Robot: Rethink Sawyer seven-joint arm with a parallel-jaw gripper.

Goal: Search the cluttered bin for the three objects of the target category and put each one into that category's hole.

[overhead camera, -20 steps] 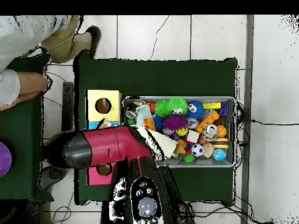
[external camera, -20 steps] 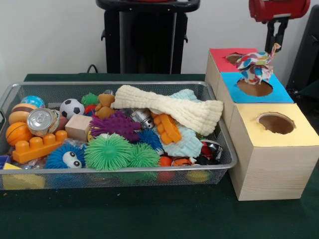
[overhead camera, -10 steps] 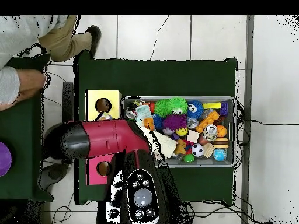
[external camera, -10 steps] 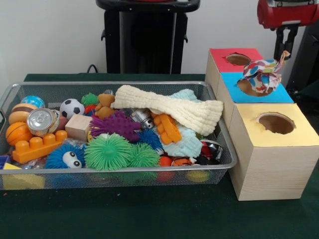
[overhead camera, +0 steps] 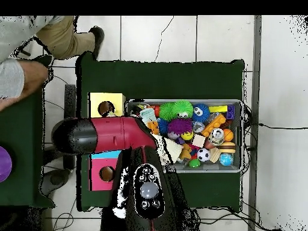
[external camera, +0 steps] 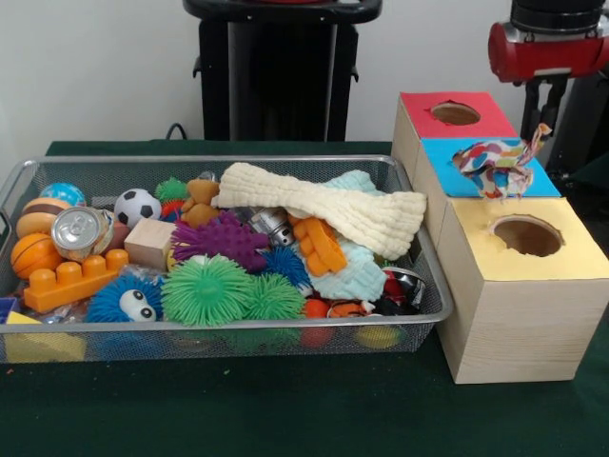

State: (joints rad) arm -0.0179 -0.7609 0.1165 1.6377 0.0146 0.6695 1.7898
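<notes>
A multicoloured patterned cloth point(external camera: 497, 160) hangs in the air over the blue box point(external camera: 436, 177), close to its border with the yellow box point(external camera: 571, 259). My gripper point(external camera: 540, 128) comes down from the red arm and is shut on the cloth's upper right corner. The cloth hides most of the blue box's hole. The red box's hole point(external camera: 455, 113) and the yellow box's hole point(external camera: 526, 235) are uncovered. In the overhead view the red arm point(overhead camera: 108, 135) covers the gripper, the cloth and the blue box.
A wire mesh bin point(external camera: 190, 162) holds several toys, with a cream cloth point(external camera: 324, 205) and a pale blue cloth point(external camera: 357, 276) lying on top. A person point(overhead camera: 21, 72) stands at the overhead view's upper left.
The gripper has carried the patterned cloth from above the blue hole toward the yellow box, and the cloth now hangs more spread out. The person's arm shifted slightly.
</notes>
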